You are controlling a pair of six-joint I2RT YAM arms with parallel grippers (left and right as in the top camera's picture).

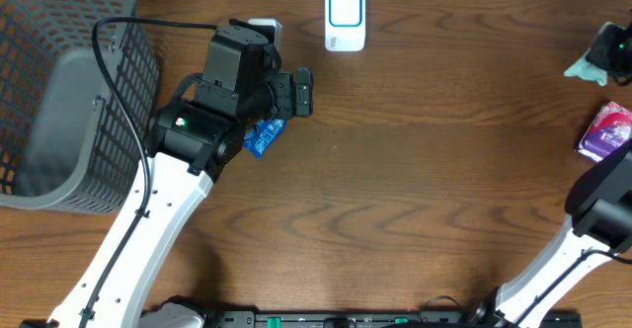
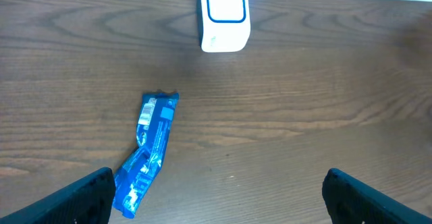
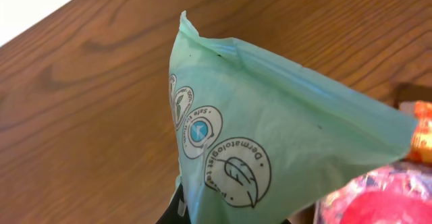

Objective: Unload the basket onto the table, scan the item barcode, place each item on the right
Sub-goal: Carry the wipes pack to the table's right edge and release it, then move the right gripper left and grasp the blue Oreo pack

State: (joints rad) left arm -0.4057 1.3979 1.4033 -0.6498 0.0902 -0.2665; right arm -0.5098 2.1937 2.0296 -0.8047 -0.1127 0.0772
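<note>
My left claw (image 2: pixel 217 201), jaws wide apart, hangs nearest the blue packet (image 2: pixel 148 153) lying on the table (image 2: pixel 304 116) left-front of the scanner (image 2: pixel 224 15), long axis slanting toward it; my right claw (image 1: pixel 616 47), far right, clamps a green pouch (image 3: pixel 270 136).

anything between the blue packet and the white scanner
No, just bare table between blue packet and white scanner, shown in the left wrist view.

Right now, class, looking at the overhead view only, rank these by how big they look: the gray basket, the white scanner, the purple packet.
1. gray basket, by far the largest
2. white scanner and purple packet: they look alike and the packet is partly hidden, so unranked
</note>
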